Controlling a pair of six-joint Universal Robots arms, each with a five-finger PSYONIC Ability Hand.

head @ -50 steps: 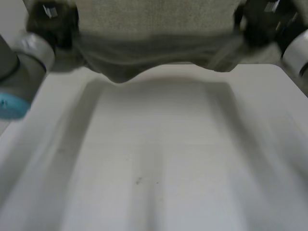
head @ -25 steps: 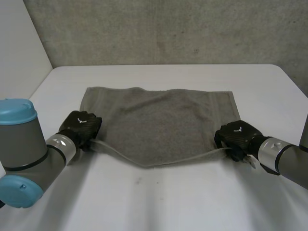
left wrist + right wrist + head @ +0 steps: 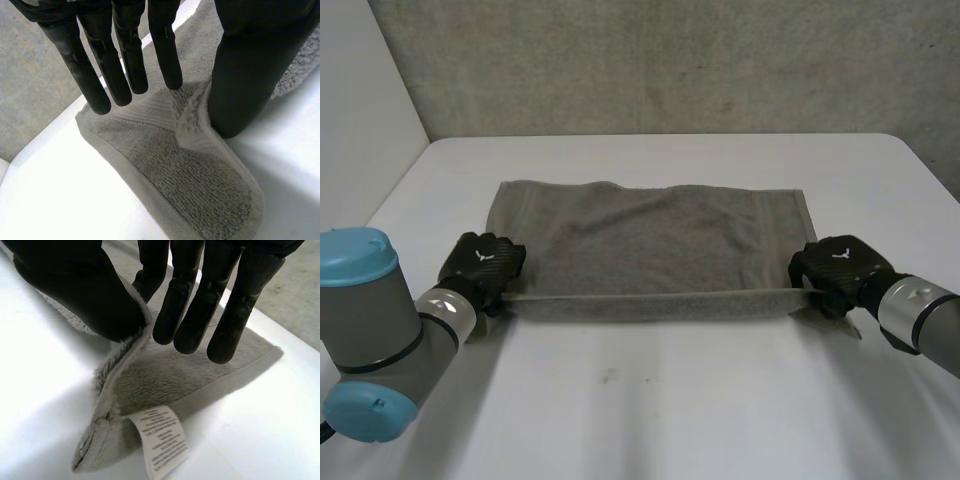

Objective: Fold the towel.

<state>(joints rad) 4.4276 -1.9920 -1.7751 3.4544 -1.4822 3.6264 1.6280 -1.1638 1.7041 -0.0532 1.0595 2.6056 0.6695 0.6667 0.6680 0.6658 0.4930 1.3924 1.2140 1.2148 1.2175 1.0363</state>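
Observation:
A grey towel (image 3: 650,245) lies folded across the middle of the white table (image 3: 650,410), its near edge drawn straight between my two hands. My left hand (image 3: 483,262) is at the near left corner. In the left wrist view its fingers (image 3: 125,65) are straight and spread above the towel (image 3: 190,180), and the thumb rests on the corner's top layer. My right hand (image 3: 840,265) is at the near right corner. There the thumb (image 3: 80,285) and fingers pinch the raised edge of the towel (image 3: 165,375). A white care label (image 3: 160,440) sticks out below.
A grey wall (image 3: 670,60) stands behind the table's far edge. The table's left edge runs diagonally past my left arm (image 3: 370,330). Bare tabletop lies in front of the towel and beyond it.
The towel, held up a second ago, has come down onto the table and its sagging near edge is now straight. My left hand's fingers have opened off the corner.

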